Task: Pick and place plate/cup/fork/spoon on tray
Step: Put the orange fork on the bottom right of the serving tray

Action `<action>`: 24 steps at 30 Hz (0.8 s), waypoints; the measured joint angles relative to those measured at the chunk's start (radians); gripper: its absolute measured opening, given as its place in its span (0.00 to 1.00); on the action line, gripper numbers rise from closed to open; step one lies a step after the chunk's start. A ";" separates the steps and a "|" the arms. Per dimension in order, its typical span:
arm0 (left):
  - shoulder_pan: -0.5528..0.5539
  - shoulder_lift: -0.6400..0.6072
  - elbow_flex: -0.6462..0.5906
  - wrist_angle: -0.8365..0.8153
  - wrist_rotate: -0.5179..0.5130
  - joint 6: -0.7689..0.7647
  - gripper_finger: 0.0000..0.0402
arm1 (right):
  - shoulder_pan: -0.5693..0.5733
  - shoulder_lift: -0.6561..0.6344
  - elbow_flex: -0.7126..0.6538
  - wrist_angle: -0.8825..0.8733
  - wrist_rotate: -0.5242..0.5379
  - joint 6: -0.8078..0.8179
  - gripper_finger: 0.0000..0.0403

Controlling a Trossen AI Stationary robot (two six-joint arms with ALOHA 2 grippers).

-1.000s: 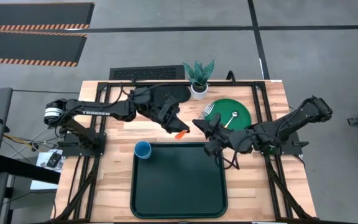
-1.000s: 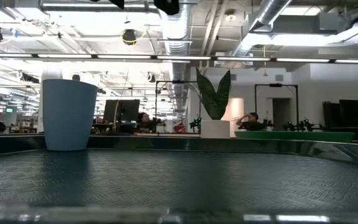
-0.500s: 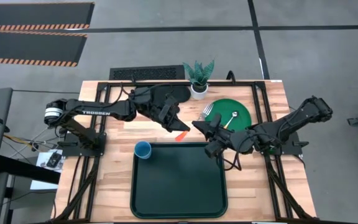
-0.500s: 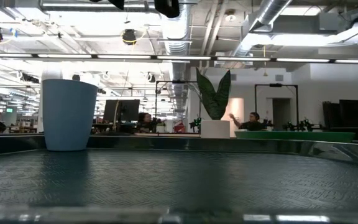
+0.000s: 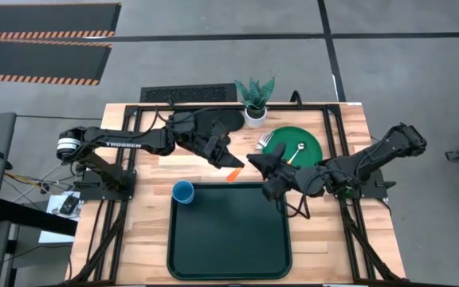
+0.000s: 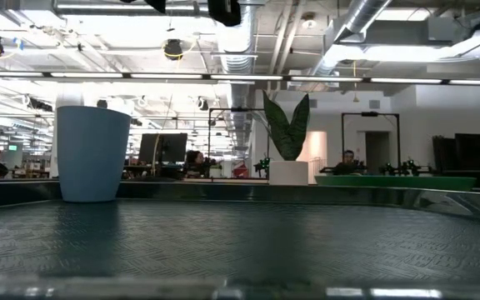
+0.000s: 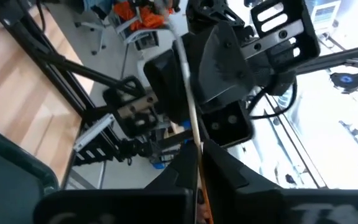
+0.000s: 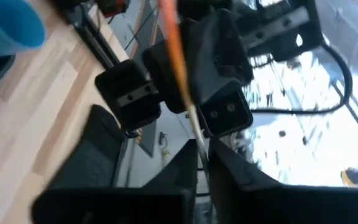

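Between the plate and the tray's far rim, both grippers meet on one thin utensil with an orange handle (image 5: 233,174) and a silver shaft (image 7: 188,93); it is the fork. My left gripper (image 5: 231,165) is shut on its handle end. My right gripper (image 5: 255,162) faces it, fingers closed about the metal shaft. The blue cup (image 5: 183,191) stands upright in the far left corner of the dark green tray (image 5: 229,239). The green plate (image 5: 307,137) lies on the table at the far right with a spoon bowl (image 5: 298,149) on it. My left gripper pinches the utensil's orange handle (image 7: 201,198) between its two fingers, coming from the table's left. The silver shaft runs on out past the fingertips toward the other gripper. The utensil is clear of the table. My right gripper has the utensil's silver shaft (image 8: 197,140) between its two fingers, which come from the table's right. The orange handle (image 8: 170,34) points away from it toward the left gripper. Whether both fingers still touch the shaft, I cannot tell.
A white pot with a green plant (image 5: 254,113) stands at the far edge beside the plate. A black grille (image 5: 188,96) and a dark mat (image 5: 223,119) lie at the far left. Most of the tray floor is bare. People show in the room behind.
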 joint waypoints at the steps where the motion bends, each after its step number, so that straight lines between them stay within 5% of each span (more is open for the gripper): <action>1: 0.000 0.000 0.000 -0.007 -0.007 0.011 0.00 | 0.001 0.000 0.000 0.001 0.011 0.029 0.16; 9: 0.011 -0.002 0.000 -0.017 -0.062 0.072 0.00 | 0.032 -0.044 -0.002 -0.032 0.065 0.354 0.47; 13: 0.010 -0.002 0.000 -0.037 -0.130 0.124 0.00 | 0.073 -0.088 -0.002 -0.102 0.175 0.605 0.58; 18: -0.022 -0.002 0.000 -0.146 -0.298 0.238 0.00 | 0.166 -0.154 -0.002 -0.262 0.308 1.020 0.61; 24: -0.111 -0.002 0.000 -0.318 -0.626 0.314 0.00 | 0.274 -0.205 -0.002 -0.421 0.366 1.444 0.58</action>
